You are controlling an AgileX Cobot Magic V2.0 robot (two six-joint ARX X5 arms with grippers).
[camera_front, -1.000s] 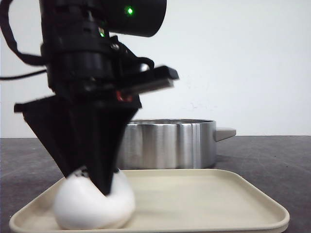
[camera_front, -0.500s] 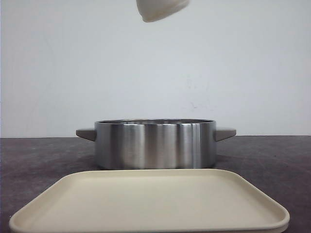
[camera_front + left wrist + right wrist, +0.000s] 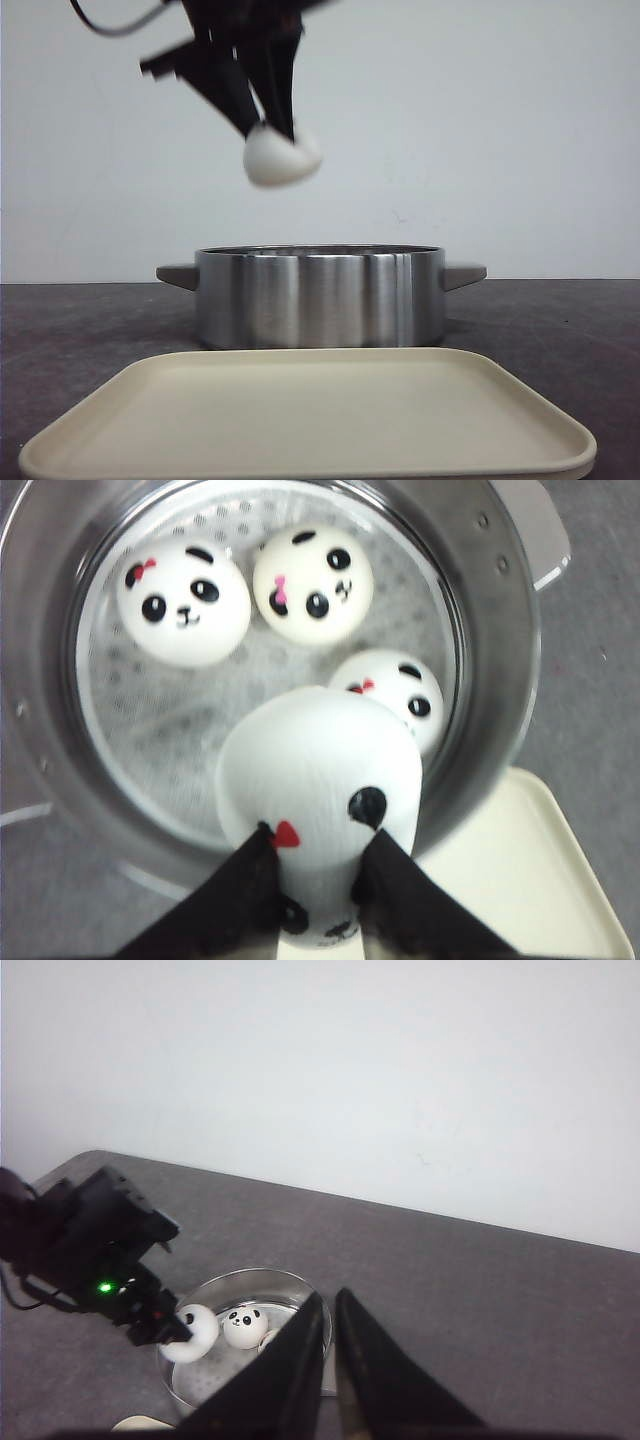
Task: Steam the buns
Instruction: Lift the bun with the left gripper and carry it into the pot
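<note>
My left gripper (image 3: 270,128) is shut on a white panda bun (image 3: 282,158) and holds it in the air above the steel pot (image 3: 320,295). In the left wrist view the held bun (image 3: 320,770) sits squeezed between the black fingers (image 3: 240,890) over the pot's near rim (image 3: 500,630). Three more buns lie inside on the perforated steamer plate: two side by side (image 3: 183,605) (image 3: 313,585) and one by the wall (image 3: 400,692), partly hidden behind the held bun. My right gripper (image 3: 330,1300) is shut and empty, high above and away from the pot (image 3: 250,1278).
A cream tray (image 3: 310,420) lies in front of the pot with nothing on it; its corner shows in the left wrist view (image 3: 530,880). The pot has two grey side handles (image 3: 465,272). The table is dark grey, with a white wall behind.
The left gripper took the bun off the tray's left end, lifted it out of the top of the front view, and has now come down with it above the pot.
</note>
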